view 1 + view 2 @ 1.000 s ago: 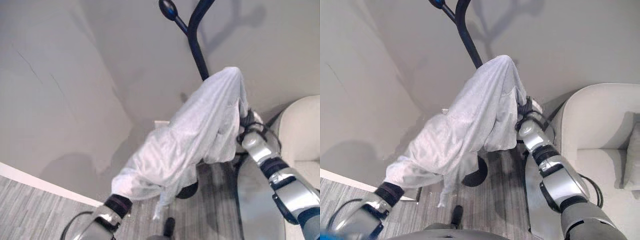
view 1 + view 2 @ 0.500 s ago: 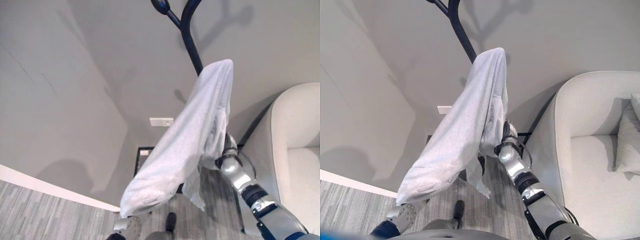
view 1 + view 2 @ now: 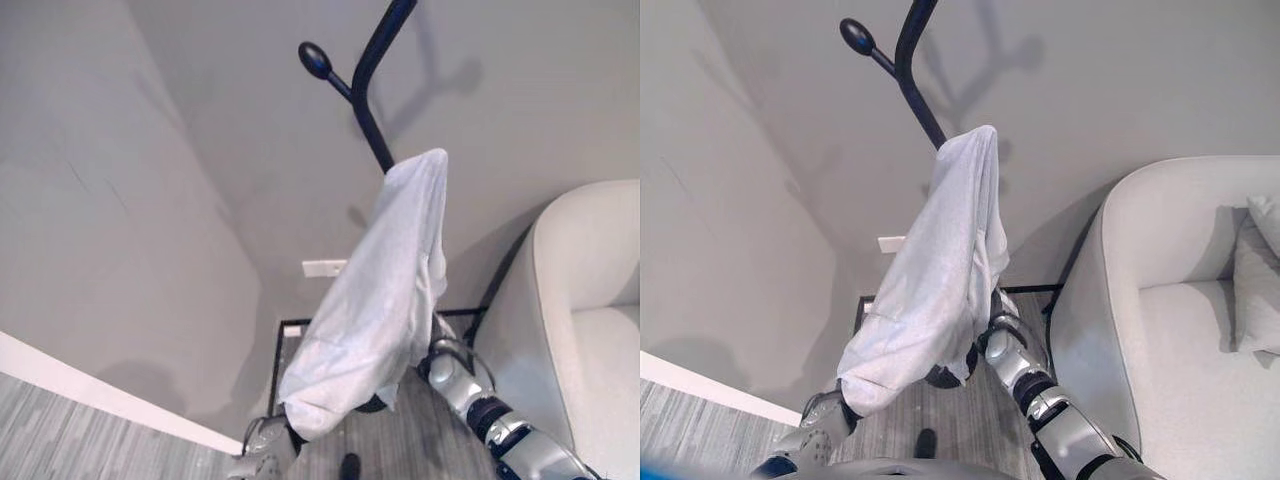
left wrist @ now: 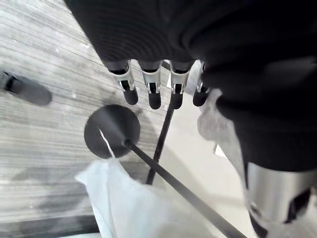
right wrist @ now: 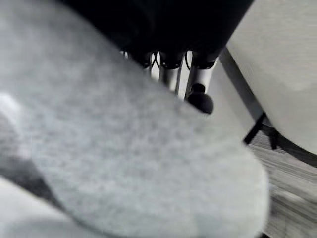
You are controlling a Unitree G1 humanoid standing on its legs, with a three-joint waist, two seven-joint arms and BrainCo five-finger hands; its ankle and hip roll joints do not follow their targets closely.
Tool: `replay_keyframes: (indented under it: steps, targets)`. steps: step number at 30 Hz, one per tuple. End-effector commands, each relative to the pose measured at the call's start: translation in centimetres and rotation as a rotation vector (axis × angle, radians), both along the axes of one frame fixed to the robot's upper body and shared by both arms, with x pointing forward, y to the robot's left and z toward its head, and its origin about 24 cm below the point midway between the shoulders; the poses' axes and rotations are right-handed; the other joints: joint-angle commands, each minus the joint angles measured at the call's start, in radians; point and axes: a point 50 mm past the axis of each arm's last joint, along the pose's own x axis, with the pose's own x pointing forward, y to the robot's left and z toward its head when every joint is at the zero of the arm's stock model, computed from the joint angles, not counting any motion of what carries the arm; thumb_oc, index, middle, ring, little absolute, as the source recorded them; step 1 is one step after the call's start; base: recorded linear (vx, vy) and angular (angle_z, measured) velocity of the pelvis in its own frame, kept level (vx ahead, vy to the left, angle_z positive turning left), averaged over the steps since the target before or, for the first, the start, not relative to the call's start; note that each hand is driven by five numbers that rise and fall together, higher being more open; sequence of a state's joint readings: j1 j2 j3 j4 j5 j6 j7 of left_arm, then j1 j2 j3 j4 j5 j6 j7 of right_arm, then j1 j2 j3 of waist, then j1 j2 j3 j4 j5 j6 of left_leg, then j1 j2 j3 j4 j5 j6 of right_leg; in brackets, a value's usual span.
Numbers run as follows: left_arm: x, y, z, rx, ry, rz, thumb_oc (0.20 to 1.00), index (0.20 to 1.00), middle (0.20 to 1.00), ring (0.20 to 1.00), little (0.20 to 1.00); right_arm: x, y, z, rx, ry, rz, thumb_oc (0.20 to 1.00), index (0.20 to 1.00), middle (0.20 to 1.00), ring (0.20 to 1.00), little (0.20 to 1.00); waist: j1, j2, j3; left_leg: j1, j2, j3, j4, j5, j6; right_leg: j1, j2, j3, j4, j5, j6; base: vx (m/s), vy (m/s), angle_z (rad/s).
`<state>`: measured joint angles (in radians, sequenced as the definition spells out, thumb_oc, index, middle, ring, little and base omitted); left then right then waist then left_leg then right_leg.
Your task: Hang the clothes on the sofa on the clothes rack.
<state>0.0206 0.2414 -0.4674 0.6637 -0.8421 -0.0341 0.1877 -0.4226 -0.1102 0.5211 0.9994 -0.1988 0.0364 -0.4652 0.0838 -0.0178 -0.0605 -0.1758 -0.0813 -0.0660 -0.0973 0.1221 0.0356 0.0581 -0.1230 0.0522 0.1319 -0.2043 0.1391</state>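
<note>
Grey walls meet in a corner behind the black coat rack (image 3: pixel 366 90), with a pale sofa (image 3: pixel 1185 300) beside the right hand (image 3: pixel 1005 335). A white garment (image 3: pixel 385 290) is draped over a rack arm above both hands, its top caught there so it can hang by itself. The left hand (image 4: pixel 158 91), down by the round base (image 4: pixel 112 131), has straight fingers and holds nothing. Cloth covers most of the right hand's fingers, so I cannot tell its grip. A second ago the garment was stretched wide between the two hands; now it falls narrow, and both arms have dropped beneath it.
</note>
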Motion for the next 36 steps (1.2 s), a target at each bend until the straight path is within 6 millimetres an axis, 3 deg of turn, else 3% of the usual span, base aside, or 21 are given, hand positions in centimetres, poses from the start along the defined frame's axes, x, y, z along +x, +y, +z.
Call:
replay_keyframes:
  steps: [1, 7, 12, 14, 18, 22, 24, 25, 31, 33, 36]
  targets:
    - [3.0, -1.0, 1.6, -0.025, -0.112, -0.004, 1.000, 1.000, 1.000, 1.000, 1.000, -1.0, -1.6, -1.5, -0.097, 0.112, 0.016, 0.200, 0.200, 0.200, 0.200, 0.200, 0.025, 0.002, 0.088, 0.059, -0.007, 0.009, 0.010, -0.113, 0.005, 0.018, -0.077, 0.009, -0.133, 0.417, 0.049, 0.00, 0.000, 0.00]
    - [2.3, -1.2, 0.3, 0.020, -0.045, -0.015, 1.000, 1.000, 1.000, 1.000, 1.000, -2.6, -2.5, -3.1, -0.141, 0.207, -0.006, 0.200, 0.200, 0.200, 0.200, 0.200, 0.021, 0.002, 0.087, 0.061, -0.009, 0.014, 0.010, -0.117, 0.008, 0.013, -0.084, 0.010, -0.122, 0.437, 0.053, 0.00, 0.000, 0.00]
    - [1.1, -0.9, -1.2, 0.148, 0.028, -0.138, 1.000, 1.000, 1.000, 1.000, 1.000, -3.1, -2.9, -3.5, -0.112, 0.238, -0.034, 0.200, 0.200, 0.200, 0.200, 0.200, 0.012, 0.005, 0.088, 0.064, -0.007, 0.017, 0.010, -0.119, 0.008, 0.008, -0.088, 0.014, -0.113, 0.446, 0.053, 0.00, 0.008, -0.02]
    - [-0.5, 1.0, -2.8, 0.375, 0.143, -0.278, 1.000, 1.000, 1.000, 1.000, 1.000, -3.7, -3.5, -4.0, -0.119, 0.258, -0.062, 1.000, 1.000, 1.000, 1.000, 1.000, 0.009, 0.002, 0.084, 0.068, -0.005, 0.020, 0.010, -0.122, 0.008, 0.011, -0.091, 0.013, -0.116, 0.451, 0.053, 0.00, 0.000, 0.00]
    - [-2.8, 2.6, -4.1, 0.522, 0.294, -0.326, 1.000, 1.000, 1.000, 1.000, 1.000, -5.1, -4.2, -5.0, -0.093, 0.313, -0.137, 1.000, 1.000, 1.000, 1.000, 1.000, 0.007, -0.004, 0.076, 0.075, -0.002, 0.023, 0.010, -0.127, 0.008, 0.017, -0.091, 0.010, -0.124, 0.448, 0.050, 0.01, -0.003, 0.01]
    - [-7.3, 4.3, -5.3, 0.567, 0.496, -0.283, 1.000, 1.000, 1.000, 1.000, 1.000, -8.1, -5.0, -6.7, -0.034, 0.430, -0.265, 1.000, 1.000, 1.000, 1.000, 1.000, 0.009, -0.016, 0.057, 0.086, 0.001, 0.029, 0.010, -0.135, 0.006, 0.024, -0.094, 0.006, -0.135, 0.447, 0.048, 0.05, -0.013, 0.01]
    - [-7.3, 4.3, -5.3, 0.567, 0.496, -0.283, 1.000, 1.000, 1.000, 1.000, 1.000, -8.1, -5.0, -6.7, -0.034, 0.430, -0.265, 1.000, 1.000, 1.000, 1.000, 1.000, 0.009, -0.016, 0.057, 0.086, 0.001, 0.029, 0.010, -0.135, 0.006, 0.024, -0.094, 0.006, -0.135, 0.447, 0.048, 0.03, -0.014, -0.07]
    - [-8.3, 4.9, -5.5, 0.514, 0.528, -0.161, 1.000, 1.000, 1.000, 1.000, 1.000, -10.2, -5.6, -7.7, -0.019, 0.511, -0.329, 1.000, 1.000, 1.000, 1.000, 1.000, 0.012, -0.023, 0.047, 0.089, 0.004, 0.029, 0.010, -0.138, 0.005, 0.030, -0.094, 0.002, -0.143, 0.442, 0.046, 0.03, -0.022, -0.15]
    - [-5.9, 6.0, -4.5, 0.488, 0.402, 0.043, 1.000, 1.000, 1.000, 1.000, 1.000, -13.3, -6.7, -8.9, 0.058, 0.598, -0.493, 1.000, 1.000, 1.000, 1.000, 1.000, 0.021, -0.042, 0.043, 0.093, 0.002, 0.015, 0.010, -0.140, 0.002, 0.050, -0.091, -0.017, -0.158, 0.418, 0.044, 0.01, -0.029, -0.07]
    - [-5.6, 6.3, -4.4, 0.485, 0.382, 0.059, 1.000, 1.000, 1.000, 1.000, 1.000, -14.5, -7.1, -9.2, 0.157, 0.622, -0.635, 1.000, 1.000, 1.000, 1.000, 1.000, 0.022, -0.046, 0.040, 0.095, 0.001, 0.011, 0.010, -0.140, 0.001, 0.057, -0.091, -0.025, -0.161, 0.411, 0.043, 0.00, -0.028, 0.01]
    - [-5.5, 6.7, -4.2, 0.442, 0.359, 0.098, 1.000, 1.000, 1.000, 1.000, 1.000, -17.1, -8.0, -9.9, 0.403, 0.654, -1.008, 1.000, 1.000, 1.000, 1.000, 1.000, 0.022, -0.051, 0.035, 0.100, -0.002, 0.005, 0.010, -0.143, 0.000, 0.069, -0.092, -0.035, -0.164, 0.405, 0.044, 0.01, -0.027, 0.05]
